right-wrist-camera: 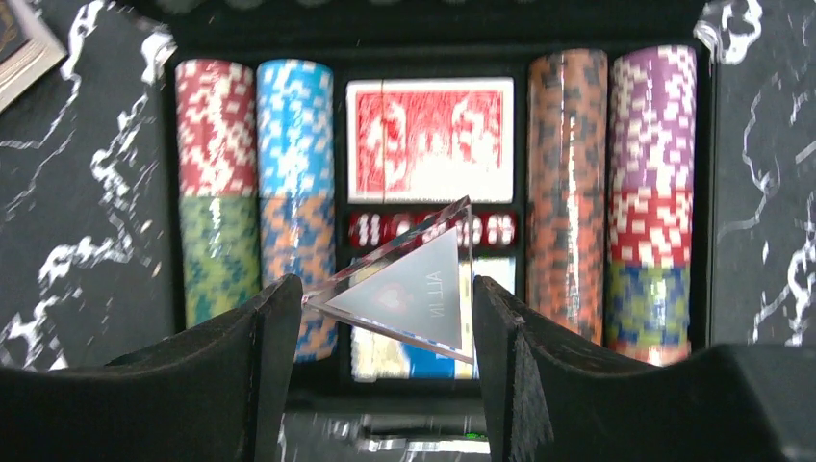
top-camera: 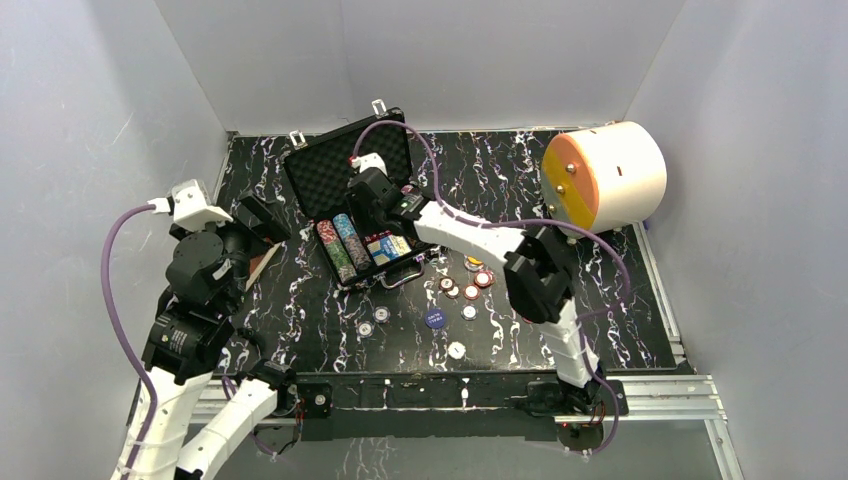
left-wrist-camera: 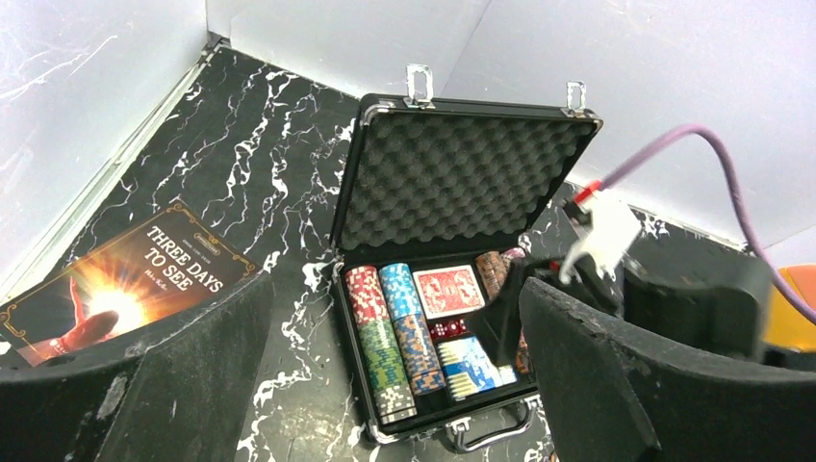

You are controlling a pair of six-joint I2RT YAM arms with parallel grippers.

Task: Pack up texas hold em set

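Tabletop (top-camera: 310, 300) lies open left of the foam-lined poker case (left-wrist-camera: 462, 173) — loose chips (top-camera: 470, 290) scatter to its front right. Right gripper (right-wrist-camera: 385, 298) clamps a clear "ALL IN" triangle (right-wrist-camera: 419, 298) over the case's chip rows (right-wrist-camera: 568, 192); left gripper (left-wrist-camera: 395, 289) gapes empty.

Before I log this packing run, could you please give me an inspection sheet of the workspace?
Surface: black marbled table.
Job's things: case open, chip rows and cards inside; loose chips on the table right of it.
Clutter: book left of the case; white drum at back right.
Tools: right tool shut on ALL IN triangle over the case; left tool open, empty.
Cables: purple cable on each arm.
Surroundings: grey walls.
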